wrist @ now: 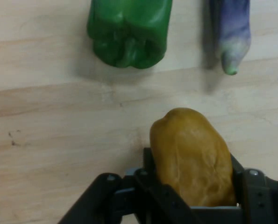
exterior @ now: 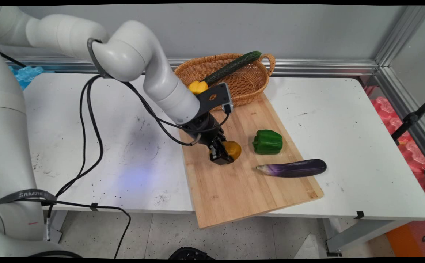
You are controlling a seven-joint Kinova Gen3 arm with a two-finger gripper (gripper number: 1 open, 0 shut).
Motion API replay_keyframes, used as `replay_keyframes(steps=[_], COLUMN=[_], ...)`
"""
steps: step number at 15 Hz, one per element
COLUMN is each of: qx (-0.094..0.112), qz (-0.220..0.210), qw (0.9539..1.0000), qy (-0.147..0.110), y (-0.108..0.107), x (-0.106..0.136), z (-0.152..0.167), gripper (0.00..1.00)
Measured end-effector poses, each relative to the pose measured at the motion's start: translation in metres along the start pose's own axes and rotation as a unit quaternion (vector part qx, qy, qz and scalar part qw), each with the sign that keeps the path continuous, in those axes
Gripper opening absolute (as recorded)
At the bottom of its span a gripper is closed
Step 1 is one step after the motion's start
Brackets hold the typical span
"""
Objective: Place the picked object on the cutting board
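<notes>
My gripper [exterior: 224, 155] is low over the wooden cutting board [exterior: 234, 182] and shut on a brownish-yellow potato [exterior: 233, 149]. In the hand view the potato [wrist: 192, 158] sits between the two black fingers [wrist: 150, 175], pressed from both sides. A green bell pepper [exterior: 267, 141] lies on the board just right of the potato; the hand view shows the pepper [wrist: 128, 30] ahead of the fingers. A purple eggplant [exterior: 292, 168] lies on the board's right side, its pale tip [wrist: 231, 56] pointing toward the gripper.
A wicker basket [exterior: 249, 78] stands at the back behind the board, holding a long green cucumber [exterior: 232, 67] and a yellow pepper [exterior: 197, 87]. Black cables [exterior: 88, 138] hang from the arm over the white table [exterior: 362, 146]. Metal rails run along the back wall.
</notes>
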Motion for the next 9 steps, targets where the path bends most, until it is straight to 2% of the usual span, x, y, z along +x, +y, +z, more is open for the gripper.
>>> replay_keyframes(steps=[3,4,9], qx=[0.002,0.003,0.005], qz=[-0.006,-0.009,-0.019], qw=[1.0,0.9999,0.9997], qy=[0.004,0.006,0.014], y=[-0.001,-0.001,-0.002], x=[-0.003,-0.003,-0.001], z=[0.009,0.012,0.017], gripper=[0.0,1.0,1.0])
